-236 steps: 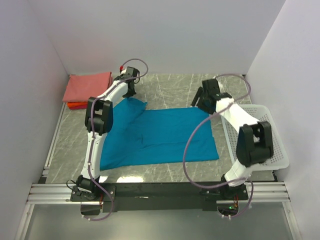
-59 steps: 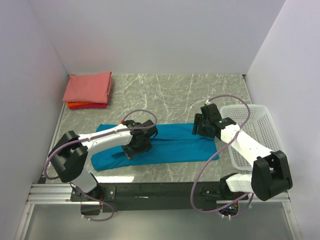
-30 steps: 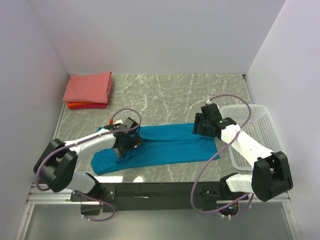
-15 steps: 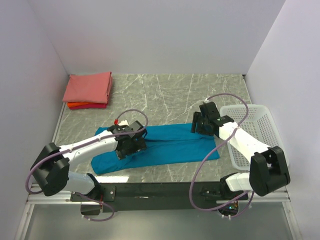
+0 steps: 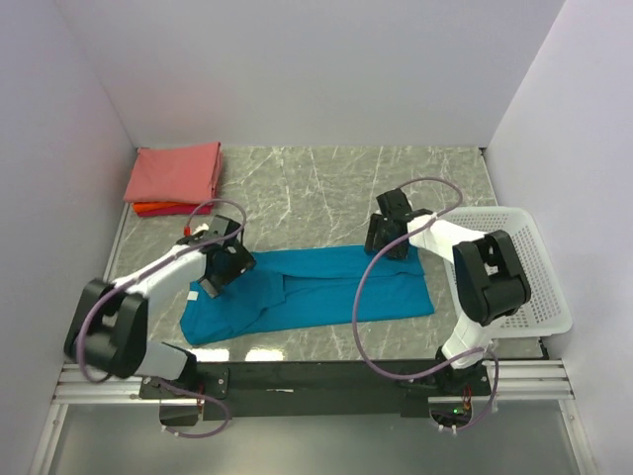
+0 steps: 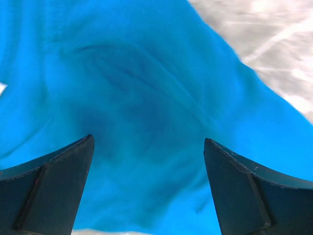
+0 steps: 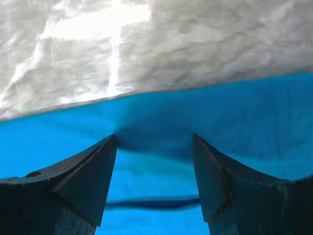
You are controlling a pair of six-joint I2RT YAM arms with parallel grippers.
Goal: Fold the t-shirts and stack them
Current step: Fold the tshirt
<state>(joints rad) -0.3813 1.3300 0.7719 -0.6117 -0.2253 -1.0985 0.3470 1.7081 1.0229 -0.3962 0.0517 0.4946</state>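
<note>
T-shirt (image 5: 326,292) lies flat beneath spread left fingers (image 6: 49,191) and right fingers (image 7: 73,186).

I can read no writing, brand, number or sign anywhere, not on the surface, the walls or my own arms. The only likely spot is a small white scrap (image 6: 2,88) on the blue t-shirt (image 6: 146,98), at the left edge of my left wrist view. Too little of it shows for me to make out any print.
</note>
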